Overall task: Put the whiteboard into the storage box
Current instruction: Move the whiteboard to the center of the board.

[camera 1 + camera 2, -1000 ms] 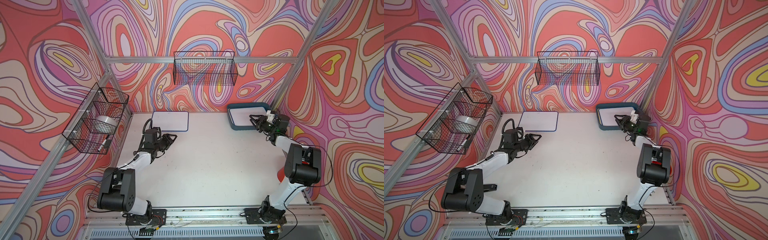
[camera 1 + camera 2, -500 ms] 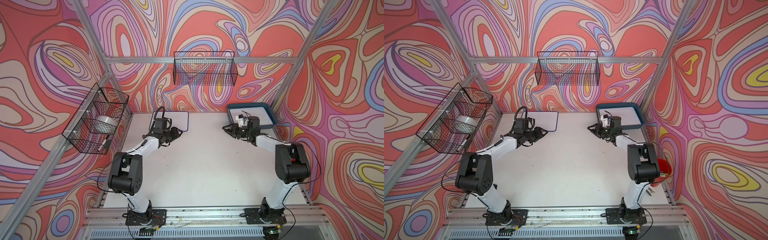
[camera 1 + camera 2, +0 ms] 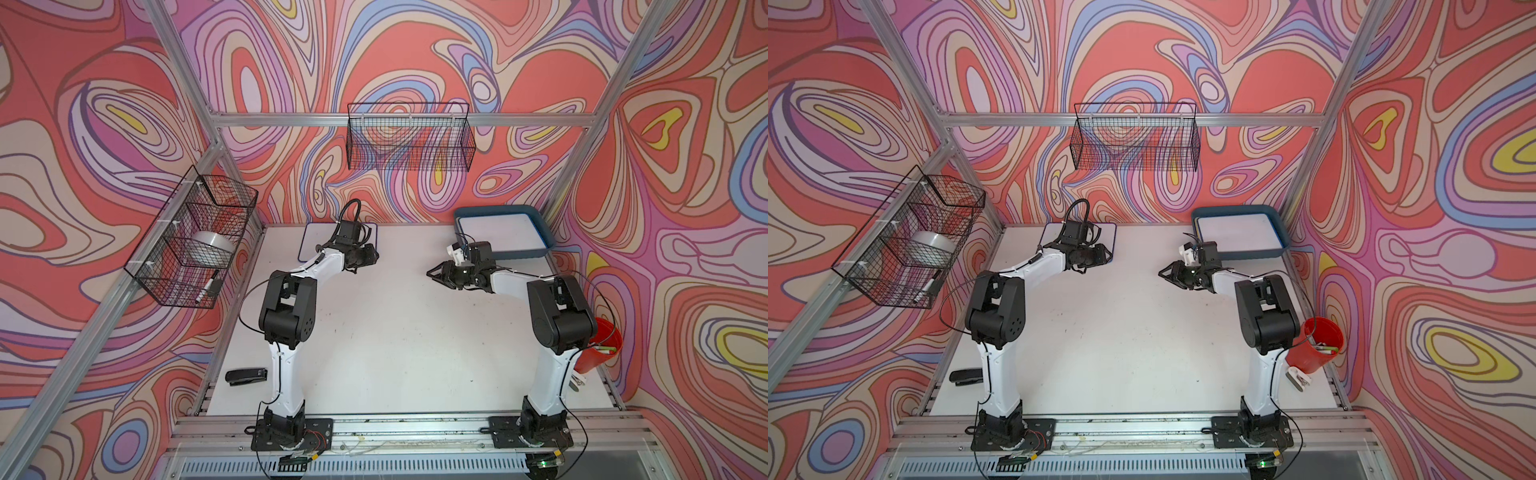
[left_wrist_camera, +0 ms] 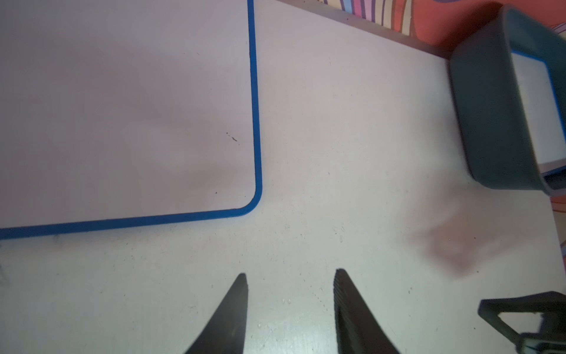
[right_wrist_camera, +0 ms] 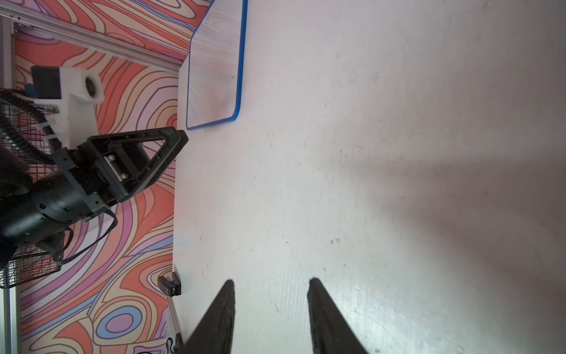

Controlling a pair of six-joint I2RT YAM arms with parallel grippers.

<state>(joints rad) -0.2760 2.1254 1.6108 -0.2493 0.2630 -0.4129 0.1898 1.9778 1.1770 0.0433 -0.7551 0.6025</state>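
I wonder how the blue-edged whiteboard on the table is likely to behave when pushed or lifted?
The whiteboard lies flat with straight edges, so it is probably stiff and would slide, not bend. Its glossy face mirrors the wall, so it may slip in a grip. Flush on the table, its thin blue rim looks hard to get under.

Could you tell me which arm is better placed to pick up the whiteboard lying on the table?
Left, probably: the left gripper hangs open right beside the whiteboard, while the right gripper, also open, is farther off, nearer the storage box.
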